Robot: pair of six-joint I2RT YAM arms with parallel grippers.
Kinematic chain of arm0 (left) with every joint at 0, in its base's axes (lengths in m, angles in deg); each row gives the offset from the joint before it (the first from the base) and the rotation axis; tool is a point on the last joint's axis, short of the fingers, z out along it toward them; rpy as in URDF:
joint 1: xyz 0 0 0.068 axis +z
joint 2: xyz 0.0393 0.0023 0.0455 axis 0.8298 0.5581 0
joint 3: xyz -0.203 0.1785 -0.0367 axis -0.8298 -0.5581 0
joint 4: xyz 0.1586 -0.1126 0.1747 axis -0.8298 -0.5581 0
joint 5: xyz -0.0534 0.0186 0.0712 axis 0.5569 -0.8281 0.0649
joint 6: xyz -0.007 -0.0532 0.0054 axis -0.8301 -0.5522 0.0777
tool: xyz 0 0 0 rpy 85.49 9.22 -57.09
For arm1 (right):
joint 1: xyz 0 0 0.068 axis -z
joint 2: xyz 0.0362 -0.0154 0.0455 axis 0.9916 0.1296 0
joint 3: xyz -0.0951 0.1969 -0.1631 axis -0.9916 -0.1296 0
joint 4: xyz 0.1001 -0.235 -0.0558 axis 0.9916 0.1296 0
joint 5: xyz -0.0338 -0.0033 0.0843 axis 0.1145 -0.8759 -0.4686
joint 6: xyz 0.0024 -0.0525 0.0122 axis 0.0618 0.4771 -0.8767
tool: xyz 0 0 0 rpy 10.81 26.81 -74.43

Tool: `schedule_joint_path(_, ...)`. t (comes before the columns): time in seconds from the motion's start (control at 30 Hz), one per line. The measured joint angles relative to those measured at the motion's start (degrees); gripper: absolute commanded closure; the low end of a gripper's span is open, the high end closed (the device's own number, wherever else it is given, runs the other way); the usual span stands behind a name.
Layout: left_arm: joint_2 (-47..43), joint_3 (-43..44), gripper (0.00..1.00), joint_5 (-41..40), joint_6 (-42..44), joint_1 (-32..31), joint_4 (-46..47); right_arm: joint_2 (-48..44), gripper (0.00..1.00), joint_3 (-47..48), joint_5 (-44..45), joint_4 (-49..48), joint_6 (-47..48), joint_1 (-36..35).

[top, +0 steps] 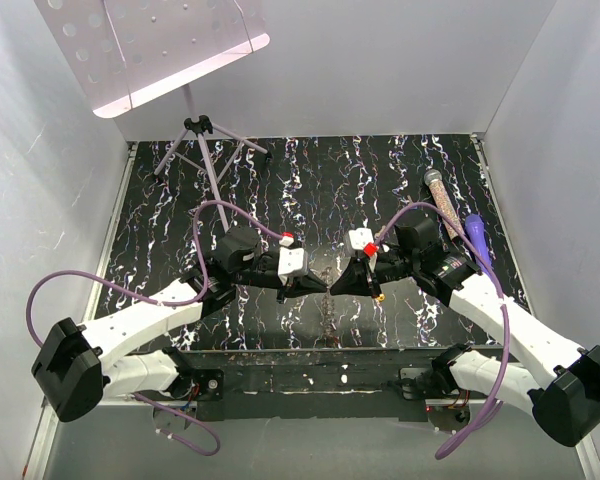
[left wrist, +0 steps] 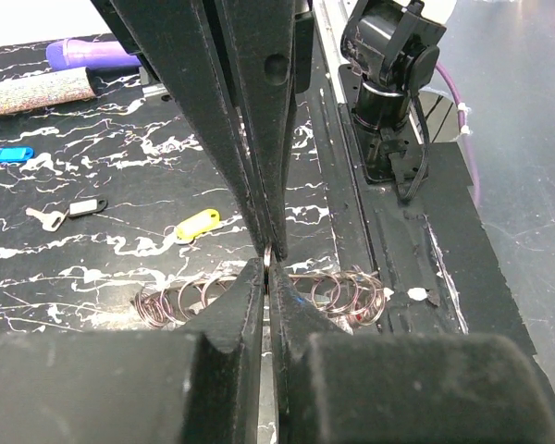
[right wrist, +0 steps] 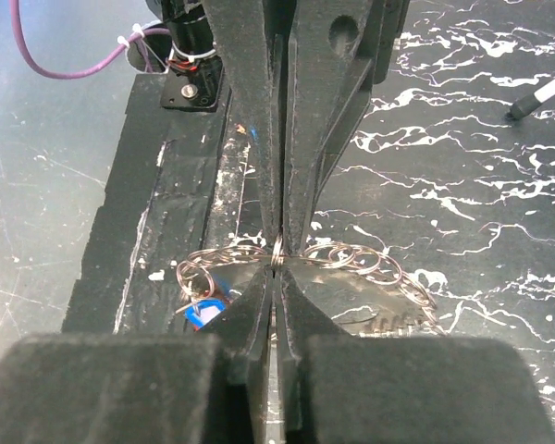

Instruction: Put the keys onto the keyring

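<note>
Yellow-head key, blue-head key, silver key w/ dark tag: flat, well apart. Keyring upright, nr chain of rings.

- keyring: thin bare metal wire, shiny.
- yellow key and blue key: smooth, glossy plastic heads.
- table: glossy black, white-veined.
- right gripper: matt black plastic, faintly grainy.
- purple flashlight: smooth plastic with a sheen.
</note>
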Motion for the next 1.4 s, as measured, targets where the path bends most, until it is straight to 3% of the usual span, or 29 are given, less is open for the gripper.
schedule_joint_path(0.1,0.0,-0.2,1.0,-0.3,-1.1,0.0,0.9,0.0,0.55,0.1,0.0,-0.4,-1.9,0.1)
schedule_joint_path(0.27,-0.5,-1.9,1.0,-1.1,-3.8,-0.1,5.1,0.0,0.41,2.4,-0.3,-0.3,-4.3,1.0)
schedule_joint_path(0.47,-0.9,-4.3,1.0,-1.6,-9.7,0.2,11.4,0.0,0.38,9.0,-2.2,5.0,-5.2,6.2)
schedule_joint_path(0.8,-1.5,-11.4,1.0,-6.5,-27.1,0.4,26.6,0.1,0.27,22.1,-6.0,26.3,3.1,12.4)
schedule_joint_path(0.97,-1.7,-13.4,1.0,-8.3,-32.3,0.4,31.1,-2.5,0.24,20.9,-5.9,32.3,6.3,14.1)
schedule_joint_path(1.13,-3.3,-13.7,1.0,-8.8,-34.2,0.4,31.7,-8.5,0.23,15.4,-5.8,32.5,5.6,16.2)
schedule_joint_path(1.4,-5.7,-14.1,1.0,-9.0,-35.3,0.4,31.6,-8.9,0.27,10.6,-8.3,30.9,0.1,20.7)
